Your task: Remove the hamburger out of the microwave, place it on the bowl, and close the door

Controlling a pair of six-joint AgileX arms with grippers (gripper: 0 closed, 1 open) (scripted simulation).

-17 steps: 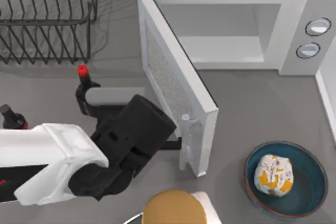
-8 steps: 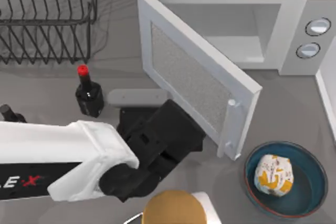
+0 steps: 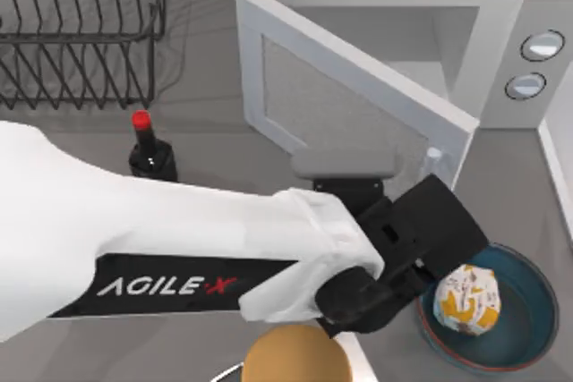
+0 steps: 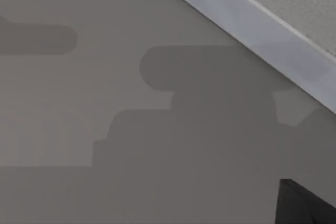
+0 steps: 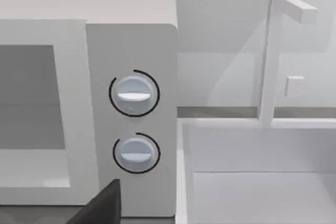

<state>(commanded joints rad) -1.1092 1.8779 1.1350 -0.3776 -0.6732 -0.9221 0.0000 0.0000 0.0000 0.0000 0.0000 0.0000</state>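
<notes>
Door half-swung, left arm behind it; hamburger in bowl.
Left pincer [image 3: 421,234] sits low on the near side of the door [image 3: 358,105], just left of the bowl [image 3: 528,297]; can't tell if spread or pressed together. Hamburger [image 3: 466,297] rests in the bowl, near-right on the surface [image 3: 206,131], in front of the microwave [image 3: 510,51]. Knobs [image 5: 134,94] face the right wrist view.

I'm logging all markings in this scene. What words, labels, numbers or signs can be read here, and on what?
"AGILE·X": white letters on a black band on the left arm, top view.
Orange print on the hamburger wrapper: too small to read.
Microwave knobs: no numbers or marks readable.
Bottle: no label readable.
</notes>
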